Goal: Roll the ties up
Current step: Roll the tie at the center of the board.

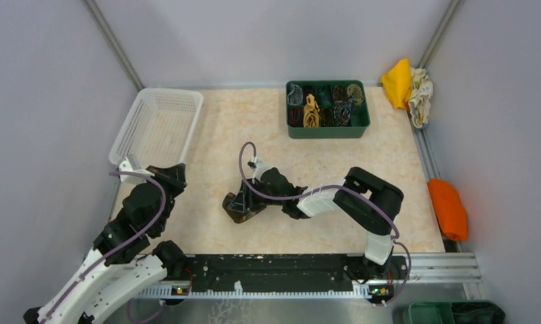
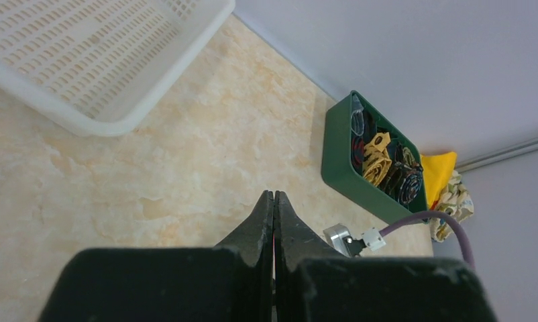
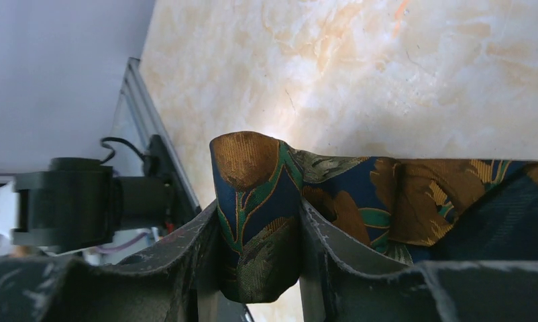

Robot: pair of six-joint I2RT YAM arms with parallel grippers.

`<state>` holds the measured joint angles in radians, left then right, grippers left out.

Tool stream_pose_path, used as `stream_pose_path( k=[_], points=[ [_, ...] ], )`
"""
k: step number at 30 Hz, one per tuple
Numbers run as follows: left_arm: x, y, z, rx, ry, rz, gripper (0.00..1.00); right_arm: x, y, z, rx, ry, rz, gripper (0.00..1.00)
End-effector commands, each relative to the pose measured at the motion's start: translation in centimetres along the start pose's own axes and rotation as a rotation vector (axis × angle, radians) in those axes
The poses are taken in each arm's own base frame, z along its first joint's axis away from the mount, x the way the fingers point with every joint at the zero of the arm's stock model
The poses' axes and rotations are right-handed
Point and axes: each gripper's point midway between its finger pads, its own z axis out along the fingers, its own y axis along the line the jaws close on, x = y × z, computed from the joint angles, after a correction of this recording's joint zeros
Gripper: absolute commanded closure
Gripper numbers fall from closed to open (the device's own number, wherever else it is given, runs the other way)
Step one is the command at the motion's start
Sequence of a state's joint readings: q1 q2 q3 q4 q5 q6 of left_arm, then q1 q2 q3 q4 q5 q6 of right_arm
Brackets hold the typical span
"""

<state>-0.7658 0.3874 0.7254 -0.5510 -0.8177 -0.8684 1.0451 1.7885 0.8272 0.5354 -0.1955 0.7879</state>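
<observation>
Right gripper pinches a folded tie, navy with gold-brown leaves and green veins; left gripper hangs closed, empty.

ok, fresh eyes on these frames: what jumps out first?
The right pincer clamps a fold of a dark navy tie with gold-brown and green leaves, mid-table near the front. At the far edge a green bin holds rolled ties. The left pincer is shut and empty, by the white basket.
</observation>
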Motion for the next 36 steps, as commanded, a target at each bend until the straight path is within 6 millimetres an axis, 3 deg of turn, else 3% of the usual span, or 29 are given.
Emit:
stream_pose_path(
  k=[1,9,25,30,36],
  points=[
    [-0.2,-2.2,0.6,0.054,0.0,0.0,1.0,-0.6,2.0,-0.7,-0.235,-0.012,0.171,0.62],
    [1.9,-4.1,2.4,0.087,0.034,0.043,1.0,-2.2,-1.1,-3.5,-0.279,-0.117,0.288,0.62],
    [6.7,-6.2,5.6,0.118,0.11,0.11,1.0,-4.0,-8.0,-6.0,-0.237,-0.195,0.466,0.63],
    [7.7,-6.5,6.3,0.12,0.125,0.124,1.0,-5.7,-8.1,-6.9,-0.282,-0.205,0.516,0.65],
    [7.5,-6.9,6.5,0.128,0.117,0.128,1.0,-5.6,-6.9,-6.7,-0.347,-0.139,0.585,0.65]
  ],
)
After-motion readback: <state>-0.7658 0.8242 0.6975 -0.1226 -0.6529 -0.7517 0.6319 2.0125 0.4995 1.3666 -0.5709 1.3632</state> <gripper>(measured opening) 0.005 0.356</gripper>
